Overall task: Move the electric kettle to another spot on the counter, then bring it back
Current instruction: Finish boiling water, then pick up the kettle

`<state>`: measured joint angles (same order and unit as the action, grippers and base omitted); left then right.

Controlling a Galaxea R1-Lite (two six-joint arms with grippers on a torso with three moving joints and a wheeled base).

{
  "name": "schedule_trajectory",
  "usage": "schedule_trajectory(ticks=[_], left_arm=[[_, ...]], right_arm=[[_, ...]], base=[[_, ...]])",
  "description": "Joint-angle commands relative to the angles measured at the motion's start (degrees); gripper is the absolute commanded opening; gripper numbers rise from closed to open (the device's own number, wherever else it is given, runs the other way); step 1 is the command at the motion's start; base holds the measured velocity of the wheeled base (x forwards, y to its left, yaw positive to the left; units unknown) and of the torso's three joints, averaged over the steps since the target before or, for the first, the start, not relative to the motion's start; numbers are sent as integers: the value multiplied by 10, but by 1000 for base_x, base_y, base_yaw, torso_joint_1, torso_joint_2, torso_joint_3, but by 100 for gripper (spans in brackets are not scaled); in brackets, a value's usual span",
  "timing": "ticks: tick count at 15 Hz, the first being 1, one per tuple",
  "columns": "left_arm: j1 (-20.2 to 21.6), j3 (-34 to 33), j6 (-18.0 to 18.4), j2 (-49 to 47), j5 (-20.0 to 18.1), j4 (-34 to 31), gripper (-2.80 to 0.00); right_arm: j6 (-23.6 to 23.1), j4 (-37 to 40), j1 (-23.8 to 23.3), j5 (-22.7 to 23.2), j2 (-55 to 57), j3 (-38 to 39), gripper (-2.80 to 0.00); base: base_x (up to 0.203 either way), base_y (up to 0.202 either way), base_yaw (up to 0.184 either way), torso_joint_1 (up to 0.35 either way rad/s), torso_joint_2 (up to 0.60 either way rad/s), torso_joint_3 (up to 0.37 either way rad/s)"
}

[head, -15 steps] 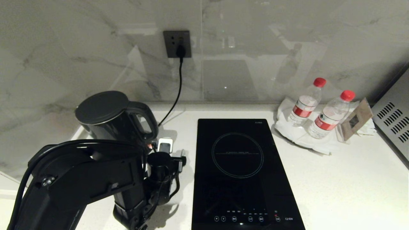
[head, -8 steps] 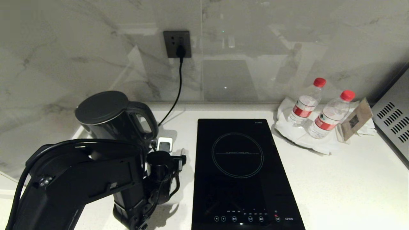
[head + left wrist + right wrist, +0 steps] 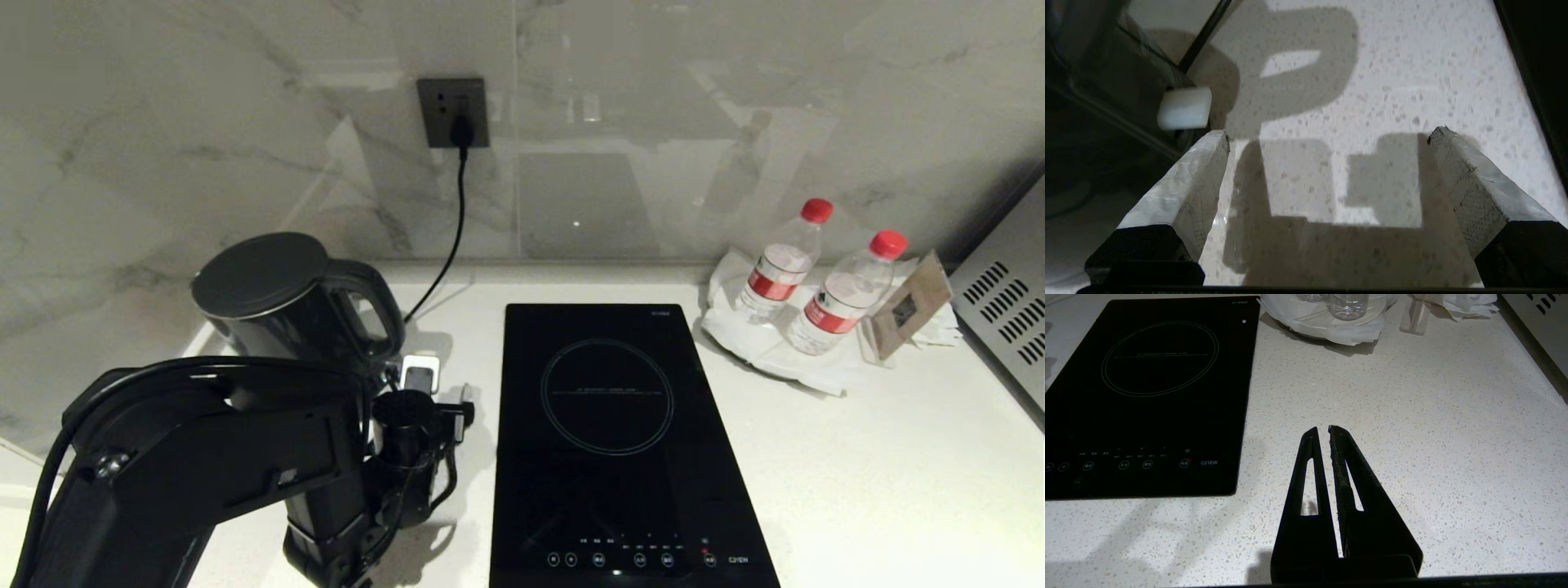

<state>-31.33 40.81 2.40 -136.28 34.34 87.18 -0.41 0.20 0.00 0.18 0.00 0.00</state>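
Marble walling backs the white counter (image 3: 857,457), where we find the electric kettle (image 3: 286,306) at the far left, handle turned toward the cooktop (image 3: 608,441); our left gripper (image 3: 1327,139) hovers low over bare stone just beside the kettle's base, fingers spread wide and empty, while our right gripper (image 3: 1323,433) hangs pinched together near the counter's front, grasping nothing; we judge the main risk to be a finger knocking the kettle or its white switch tab (image 3: 1184,108) before we close on the handle; the power cord (image 3: 449,237) runs from the wall socket (image 3: 452,112) behind it and could snag; two water bottles (image 3: 816,278) on a cloth stand close together at the right
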Motion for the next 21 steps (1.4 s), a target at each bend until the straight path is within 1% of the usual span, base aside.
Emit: schedule_trajectory(ticks=[1,3,9,13,15,18,19,21], left_arm=[[-2,-21,-3,2,1,5,0],[-2,-40,-15,14,1,5,0],[-6,-101,-30,79,-1,5,0],[-29,-167,-34,159,-1,5,0],[-33,-186,-34,193,-1,5,0],[-45,-189,-25,244,0,5,0],[-47,-177,-13,247,1,5,0],[-48,-154,-5,248,0,5,0]], right_arm=[[0,1,0,0,0,0,-280],[0,0,0,0,0,0,-280],[0,0,0,0,0,0,-280],[0,0,0,0,0,0,-280],[0,0,0,0,0,0,-280],[0,0,0,0,0,0,-280],[0,0,0,0,0,0,-280],[0,0,0,0,0,0,-280]], base=[[0,0,0,0,0,0],[0,0,0,0,0,0],[0,0,0,0,0,0],[0,0,0,0,0,0],[0,0,0,0,0,0],[0,0,0,0,0,0],[0,0,0,0,0,0],[0,0,0,0,0,0]])
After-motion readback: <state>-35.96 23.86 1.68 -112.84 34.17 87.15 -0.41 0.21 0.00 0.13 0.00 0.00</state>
